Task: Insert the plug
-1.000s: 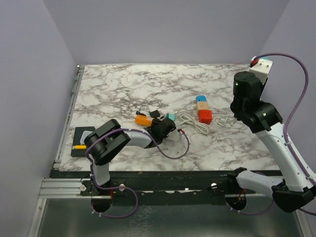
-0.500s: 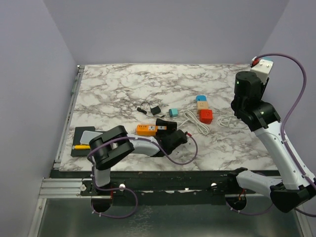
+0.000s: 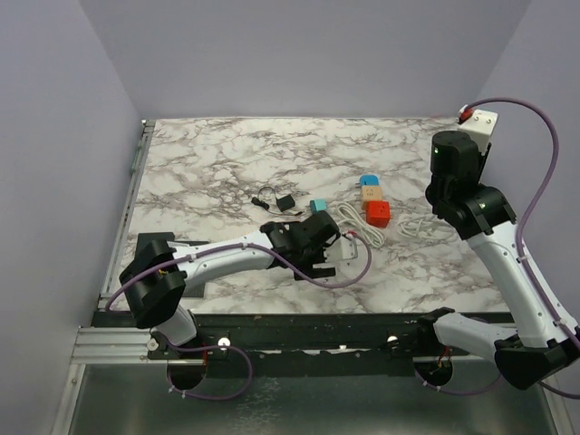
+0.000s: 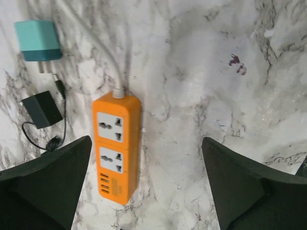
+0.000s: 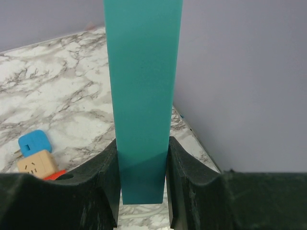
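Observation:
In the left wrist view an orange power strip (image 4: 116,148) lies flat on the marble, with a white cord (image 4: 108,57) leaving its far end. A teal plug (image 4: 38,40) with metal prongs lies off to its far left, also visible from above (image 3: 317,206). My left gripper (image 4: 146,141) hovers open above the strip, its fingers (image 4: 48,182) wide apart and touching nothing. In the top view the left gripper (image 3: 308,240) hides the strip. My right gripper (image 5: 143,143) is raised at the back right, shut on a teal block (image 5: 143,86).
A black adapter (image 4: 42,109) with a thin wire lies left of the strip. Blue (image 3: 369,181), wooden (image 3: 371,194) and red (image 3: 377,213) cubes sit by the coiled white cord (image 3: 353,222). A black pad (image 3: 148,243) lies at the table's left edge.
My left gripper has opened and let go of the orange strip, and the left arm has stretched out so the gripper hangs over it. The right arm has hardly moved.

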Robot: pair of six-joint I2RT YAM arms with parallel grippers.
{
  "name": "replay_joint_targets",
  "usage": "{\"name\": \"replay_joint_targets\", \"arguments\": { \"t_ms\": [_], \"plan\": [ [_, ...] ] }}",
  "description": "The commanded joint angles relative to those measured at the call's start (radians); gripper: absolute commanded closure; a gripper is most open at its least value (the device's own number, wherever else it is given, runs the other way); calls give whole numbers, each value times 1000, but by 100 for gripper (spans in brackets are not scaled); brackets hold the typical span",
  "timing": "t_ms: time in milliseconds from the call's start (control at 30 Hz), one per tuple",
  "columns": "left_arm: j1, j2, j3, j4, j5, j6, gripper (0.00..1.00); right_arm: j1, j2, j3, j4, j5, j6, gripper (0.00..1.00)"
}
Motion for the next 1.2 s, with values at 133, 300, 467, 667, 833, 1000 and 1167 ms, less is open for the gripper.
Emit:
{"name": "replay_joint_targets", "arguments": {
  "t_ms": [133, 300, 467, 667, 833, 1000, 1167],
  "plan": [
    [238, 27, 112, -129, 207, 49, 1, -25, 16, -17, -83, 36, 18, 90],
    [331, 88, 95, -145, 274, 139, 1, -116, -52, -84, 21, 129, -147, 91],
    [427, 143, 103, -141, 342, 206, 1, -119, -106, -222, 251, 121, -517, 99],
    [486, 182, 76, -108, 346, 267, 11, 93, -87, -264, 8, -139, -504, 99],
    [528, 144, 11, -118, 363, 303, 35, 474, -20, -372, -84, -106, -480, 97],
    [551, 58, -82, -158, 368, 325, 40, 572, 32, -419, -120, -127, -417, 97],
    [572, -32, -146, -174, 376, 322, 39, 670, 69, -503, -122, -146, -366, 96]
  ]
}}
